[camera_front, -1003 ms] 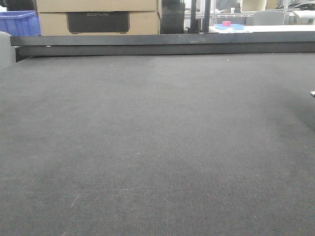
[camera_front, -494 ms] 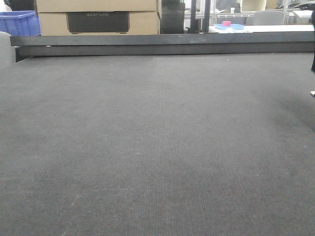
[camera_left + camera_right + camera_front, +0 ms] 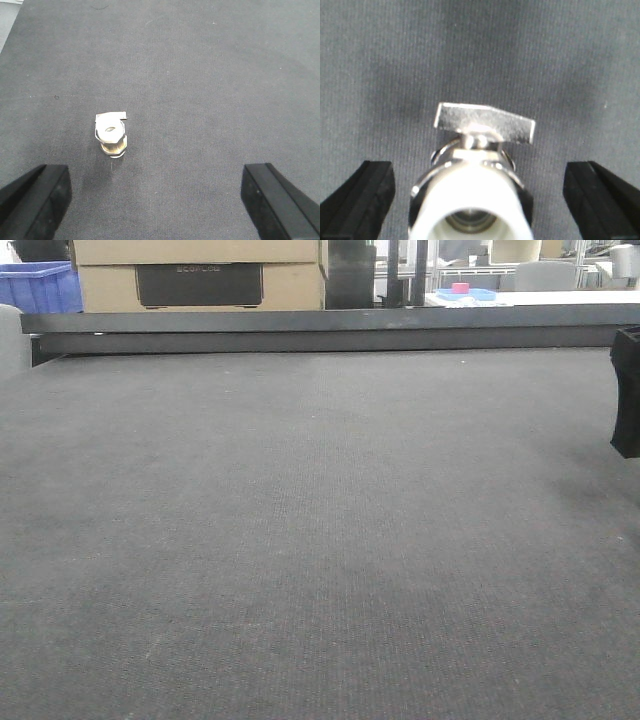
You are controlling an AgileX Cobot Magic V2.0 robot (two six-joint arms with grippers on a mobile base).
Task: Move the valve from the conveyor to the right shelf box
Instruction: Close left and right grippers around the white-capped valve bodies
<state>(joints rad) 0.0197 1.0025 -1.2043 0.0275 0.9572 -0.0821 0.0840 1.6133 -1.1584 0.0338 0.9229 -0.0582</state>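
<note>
Released, my right fingers [image 3: 362, 200] have just come down over the dark grey woven conveyor [image 3: 300, 520], straddling the silver flat-handled valve [image 3: 475, 175].

Far left, beyond the conveyor [image 3: 320, 540]: the carton [image 3: 290, 285] carries a black panel [image 3: 199, 285], and on it you can find one line of small grey capitals near the panel's top edge. It appears to read "ECOFLOW", but the letters are faint, so treat that reading as uncertain. No other writing can be read in any view.
</note>
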